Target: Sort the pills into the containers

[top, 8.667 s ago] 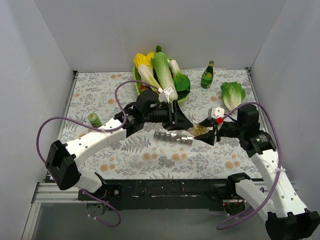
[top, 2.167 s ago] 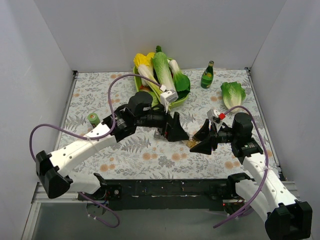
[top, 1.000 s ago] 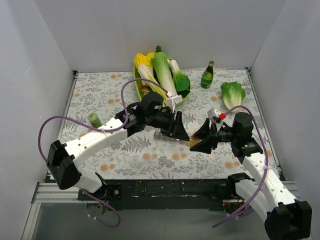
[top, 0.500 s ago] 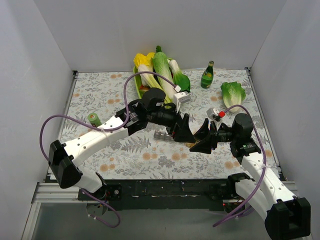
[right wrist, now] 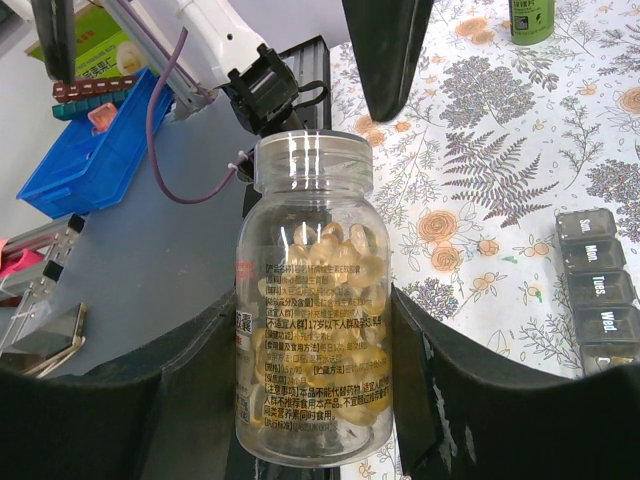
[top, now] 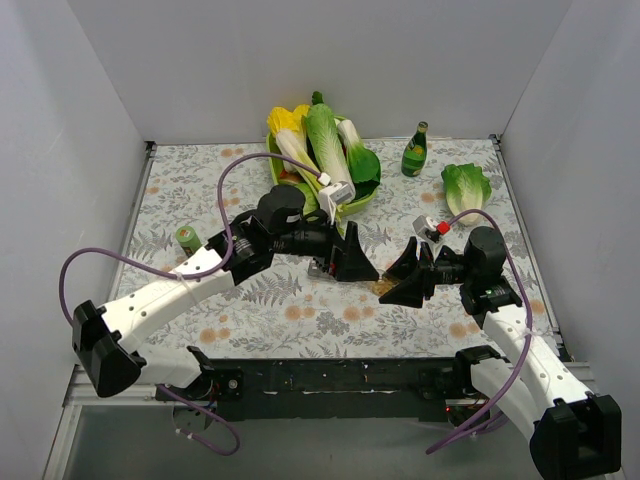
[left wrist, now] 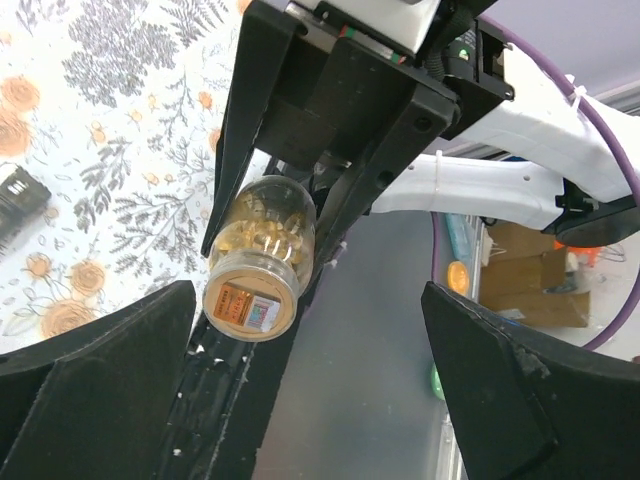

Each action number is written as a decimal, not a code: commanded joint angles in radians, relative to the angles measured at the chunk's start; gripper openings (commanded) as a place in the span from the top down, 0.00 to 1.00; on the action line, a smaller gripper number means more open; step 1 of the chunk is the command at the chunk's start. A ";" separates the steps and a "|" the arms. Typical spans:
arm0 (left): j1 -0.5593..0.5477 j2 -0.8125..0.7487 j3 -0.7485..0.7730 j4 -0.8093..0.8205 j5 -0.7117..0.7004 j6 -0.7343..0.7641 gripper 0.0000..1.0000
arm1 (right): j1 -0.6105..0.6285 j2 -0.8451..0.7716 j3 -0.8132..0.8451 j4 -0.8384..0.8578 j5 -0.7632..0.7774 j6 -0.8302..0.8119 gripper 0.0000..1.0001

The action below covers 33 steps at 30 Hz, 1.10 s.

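On the tabletop (top: 200,190), the vegetable tray (top: 273,168) sits at the rear centre. The bottle (top: 414,152) stands to its right. The lettuce leaf (top: 466,188) lies further right, near the right wall. The can (top: 187,238) stands at the left, well apart from the rest. The containers (top: 320,268) lie at the centre, before the tray, partly under the left claw (top: 357,267). Just right of them, the pill jar (right wrist: 312,300) sits between the fingers of the right claw (top: 398,280).

Containers (right wrist: 600,290) cut off at pic edge, mostly hidden frm above.
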 commanded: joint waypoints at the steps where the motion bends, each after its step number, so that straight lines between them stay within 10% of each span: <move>1: 0.002 0.018 -0.016 -0.018 0.044 -0.073 0.04 | -0.001 -0.012 -0.002 0.039 -0.019 0.005 0.99; 16: 0.002 0.095 -0.020 -0.007 0.146 -0.108 0.34 | -0.004 -0.009 -0.002 0.039 -0.016 0.005 0.99; 28: 0.002 0.102 -0.028 0.000 0.162 -0.135 0.99 | -0.004 -0.018 -0.008 0.037 -0.013 0.001 0.99; 33: 0.002 0.078 -0.031 -0.019 0.113 -0.140 1.00 | -0.004 -0.045 -0.019 0.021 0.007 -0.016 0.66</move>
